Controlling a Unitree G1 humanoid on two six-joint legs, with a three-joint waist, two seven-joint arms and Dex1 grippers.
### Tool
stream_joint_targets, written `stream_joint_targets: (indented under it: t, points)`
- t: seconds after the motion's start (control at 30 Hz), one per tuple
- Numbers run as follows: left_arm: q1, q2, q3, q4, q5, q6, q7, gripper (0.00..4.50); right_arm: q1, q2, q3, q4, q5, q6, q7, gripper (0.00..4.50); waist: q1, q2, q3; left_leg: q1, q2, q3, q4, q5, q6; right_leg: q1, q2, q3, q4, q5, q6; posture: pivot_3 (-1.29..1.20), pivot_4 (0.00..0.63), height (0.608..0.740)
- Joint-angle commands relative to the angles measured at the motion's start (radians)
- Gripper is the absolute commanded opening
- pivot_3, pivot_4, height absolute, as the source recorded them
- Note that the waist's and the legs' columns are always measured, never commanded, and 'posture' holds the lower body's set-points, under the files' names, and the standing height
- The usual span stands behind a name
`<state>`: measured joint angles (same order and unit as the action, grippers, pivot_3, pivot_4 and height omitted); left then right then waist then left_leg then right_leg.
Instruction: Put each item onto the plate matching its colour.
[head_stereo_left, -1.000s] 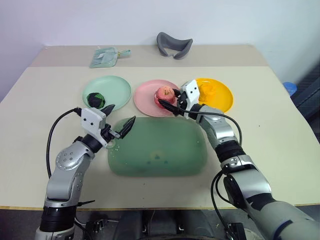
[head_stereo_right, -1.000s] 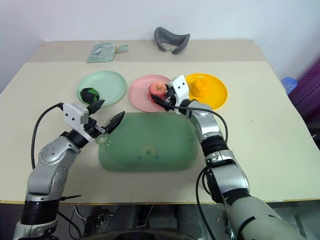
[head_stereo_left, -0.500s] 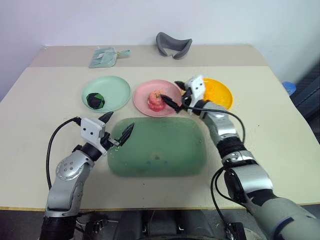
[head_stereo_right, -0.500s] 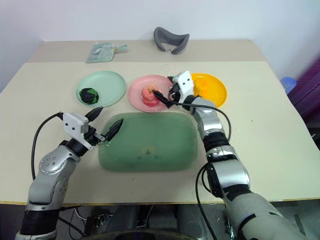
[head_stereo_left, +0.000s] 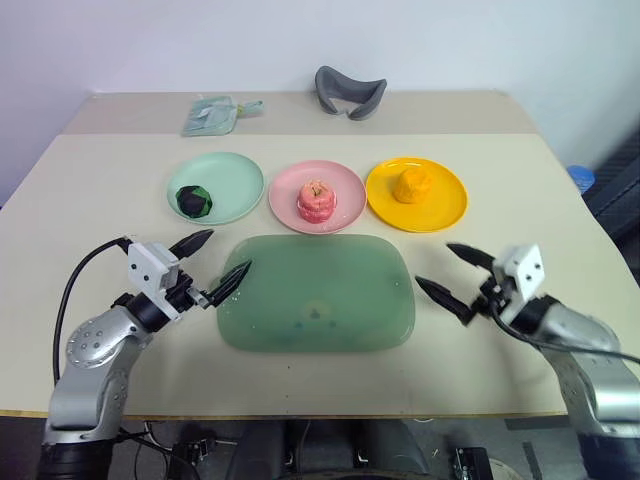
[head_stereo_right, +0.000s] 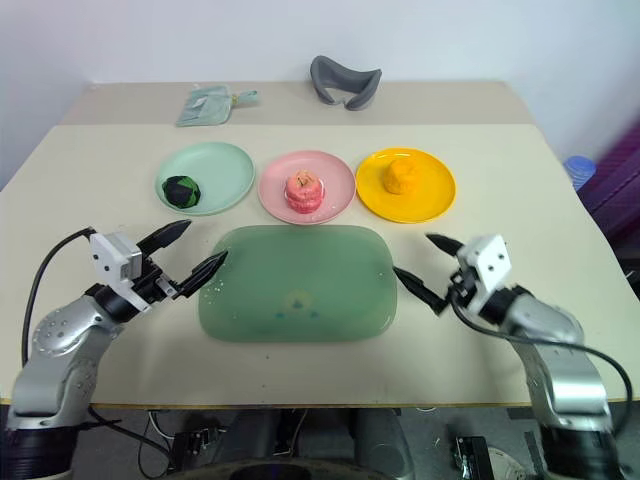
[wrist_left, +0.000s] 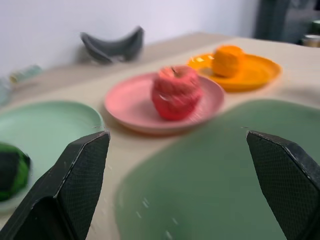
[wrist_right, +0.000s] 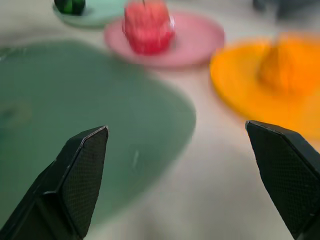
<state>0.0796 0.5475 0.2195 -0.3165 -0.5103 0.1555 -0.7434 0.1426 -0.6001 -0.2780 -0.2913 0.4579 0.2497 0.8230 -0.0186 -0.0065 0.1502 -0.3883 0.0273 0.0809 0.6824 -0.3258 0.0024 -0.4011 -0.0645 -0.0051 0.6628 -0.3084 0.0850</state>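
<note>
Three plates stand in a row across the table. On the mint green plate (head_stereo_left: 215, 186) lies the dark green-black ball (head_stereo_left: 192, 201). The pink-red apple (head_stereo_left: 316, 200) rests on the pink plate (head_stereo_left: 318, 194), and the orange fruit (head_stereo_left: 411, 184) on the yellow-orange plate (head_stereo_left: 416, 194). My left gripper (head_stereo_left: 210, 269) is open and empty beside the left end of the green tray. At the tray's right end my right gripper (head_stereo_left: 455, 277) is also open, with nothing between its fingers. In the wrist views, the apple (wrist_left: 176, 92) and orange fruit (wrist_right: 287, 65) lie beyond the fingers.
A big translucent green tray (head_stereo_left: 316, 292) lies in front of the plates, between my grippers. At the table's far edge are a grey curved object (head_stereo_left: 349, 91) and a small green pouch (head_stereo_left: 214, 114). A blue thing (head_stereo_left: 581, 177) shows past the table's right edge.
My right gripper let go of the apple on the pink plate, opened, and drew back to the right end of the tray. The left gripper moved slightly back and left.
</note>
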Motion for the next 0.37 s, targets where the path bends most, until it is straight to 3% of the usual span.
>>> stream_joint_targets:
  t: [0.03,0.37]
  points:
    - [0.019,0.059,0.035,-0.075,-0.052,0.045,-0.052,4.50,0.079,-0.038,-0.101,-0.060,0.057,-0.006,0.042,4.47,0.003,0.000,0.000,0.001,0.000,0.000,0.000,0.000,0.000,0.001,0.000,0.000,0.000,0.000,0.000,0.00,0.150,0.740]
    - [0.017,0.115,0.034,-0.102,-0.087,0.131,-0.081,4.50,0.124,-0.085,-0.205,0.072,0.066,-0.053,0.117,4.47,0.007,0.000,0.000,0.007,0.000,-0.001,-0.001,-0.001,0.002,0.008,0.000,0.000,-0.003,0.000,-0.001,0.00,0.150,0.740]
